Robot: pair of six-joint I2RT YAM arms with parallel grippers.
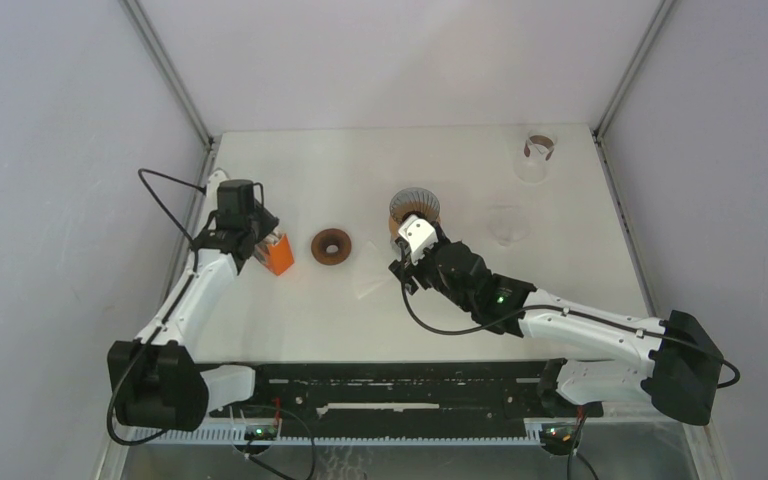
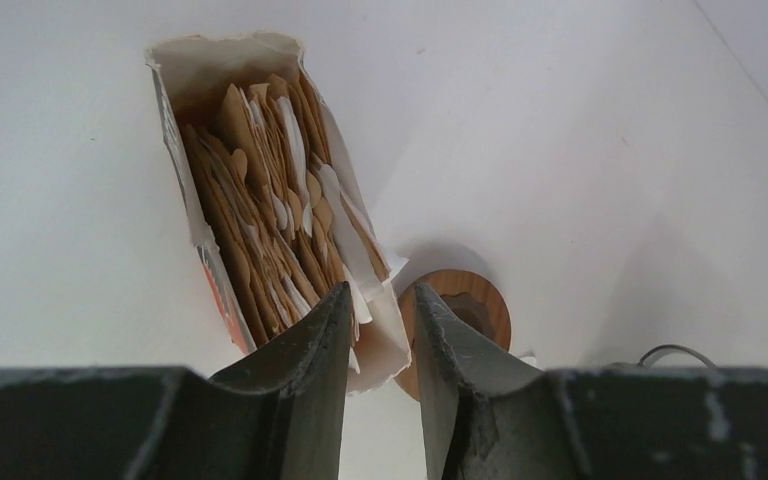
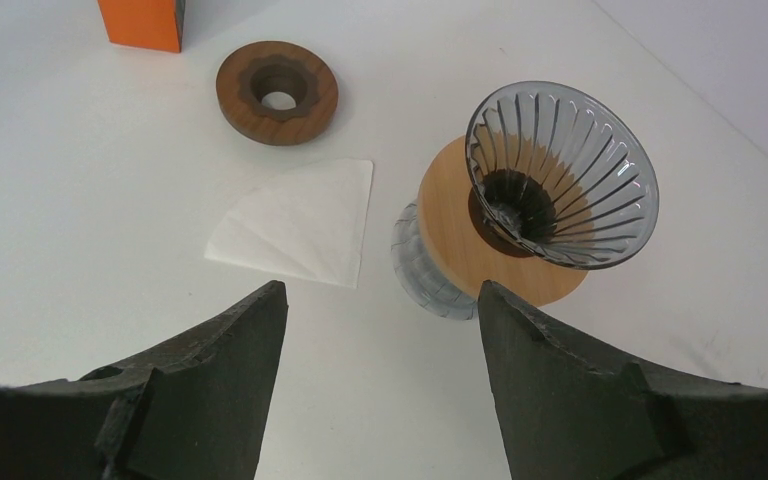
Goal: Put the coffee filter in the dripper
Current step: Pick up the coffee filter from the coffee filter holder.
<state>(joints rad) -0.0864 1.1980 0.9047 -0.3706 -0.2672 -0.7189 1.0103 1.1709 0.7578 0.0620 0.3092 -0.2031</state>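
**Filter flat on table, dripper empty, left pincer at the filter box**

My right pincer (image 3: 382, 295) hung wide open with nothing in it. The white paper filter (image 3: 300, 225) lay flat on the table (image 3: 80, 200), just ahead of the gap between my right fingers and a bit to the left. It was touching neither finger. The dripper (image 3: 610, 190), a ribbed glass cone on a wooden collar, stood upright ahead and to the right, close beside the filter but apart from it. Nothing sat inside the cone. A wooden ring (image 3: 315, 105) lay farther ahead on the left.

My left pincer (image 2: 380, 295) was narrowed to a slim gap, right over the near corner of the open orange filter box (image 2: 222, 60). The box was packed with brown filters (image 2: 250, 200). Its near edge and a white paper edge sat in the gap. I couldn't tell if I had pinched anything.
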